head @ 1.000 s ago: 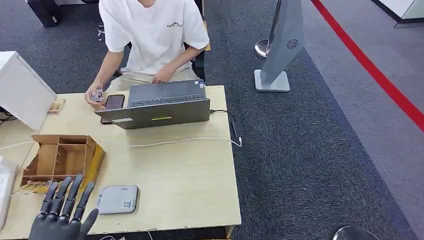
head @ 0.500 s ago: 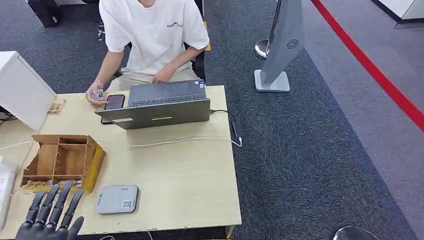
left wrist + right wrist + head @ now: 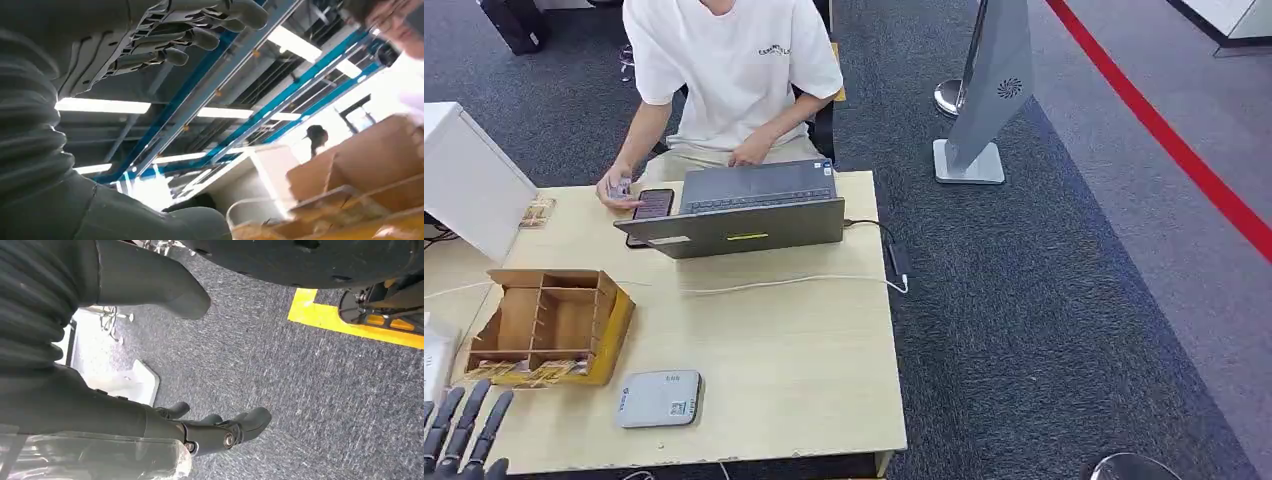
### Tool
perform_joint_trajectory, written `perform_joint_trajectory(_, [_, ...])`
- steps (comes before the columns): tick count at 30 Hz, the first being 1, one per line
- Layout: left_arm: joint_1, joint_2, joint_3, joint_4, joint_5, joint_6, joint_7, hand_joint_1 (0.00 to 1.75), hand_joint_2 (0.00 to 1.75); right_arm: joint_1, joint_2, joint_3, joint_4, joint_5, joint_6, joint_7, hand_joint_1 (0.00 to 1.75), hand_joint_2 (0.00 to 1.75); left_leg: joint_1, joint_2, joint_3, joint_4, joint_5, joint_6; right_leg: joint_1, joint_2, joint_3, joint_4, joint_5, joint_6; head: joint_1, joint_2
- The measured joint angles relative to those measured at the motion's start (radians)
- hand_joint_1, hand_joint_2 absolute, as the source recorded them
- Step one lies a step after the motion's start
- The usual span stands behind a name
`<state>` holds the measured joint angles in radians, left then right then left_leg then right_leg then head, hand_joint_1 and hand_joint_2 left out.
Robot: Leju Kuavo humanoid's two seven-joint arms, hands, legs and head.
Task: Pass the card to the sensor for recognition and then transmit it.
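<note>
A pale wooden table (image 3: 804, 400) stands on dark grey carpet, and at its near left the cards (image 3: 519, 373) lie as a loose row of thin flat pieces along the front of the open cardboard box (image 3: 549, 322), just beside the grey sensor pad (image 3: 658, 398). A card looks light, stiff and slick, lying flat, so I judge it best pinched by an exposed edge. The left hand (image 3: 459, 435) hovers at the near left corner, fingers apart and empty; the right hand (image 3: 220, 430) hangs over carpet, fingers loosely curled, holding nothing.
</note>
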<state>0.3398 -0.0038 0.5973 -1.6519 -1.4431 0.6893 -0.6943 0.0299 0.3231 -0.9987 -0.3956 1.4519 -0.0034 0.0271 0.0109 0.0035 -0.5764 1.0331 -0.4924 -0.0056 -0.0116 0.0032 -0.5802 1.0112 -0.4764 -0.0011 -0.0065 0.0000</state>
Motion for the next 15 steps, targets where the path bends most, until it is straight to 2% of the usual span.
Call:
perform_joint_trajectory(6, [-0.028,-0.008,0.076,0.065,0.008,0.000,-0.003,0.00,1.75,-0.003,-0.003,-0.015,0.008,0.016,0.000,-0.002,0.00,1.75,0.000,0.000,0.000,0.000,0.000,0.000,0.000,0.000,0.000,0.000,0.000,0.000,0.000,0.000])
perform_joint_trajectory(15, [-0.082,-0.017,0.086,0.114,-0.008,0.000,-0.003,0.00,1.75,-0.011,-0.014,-0.016,0.024,0.055,0.000,-0.007,0.00,1.75,0.000,-0.001,0.000,0.000,0.000,0.000,0.000,-0.001,0.000,0.000,0.000,0.000,0.000,0.000])
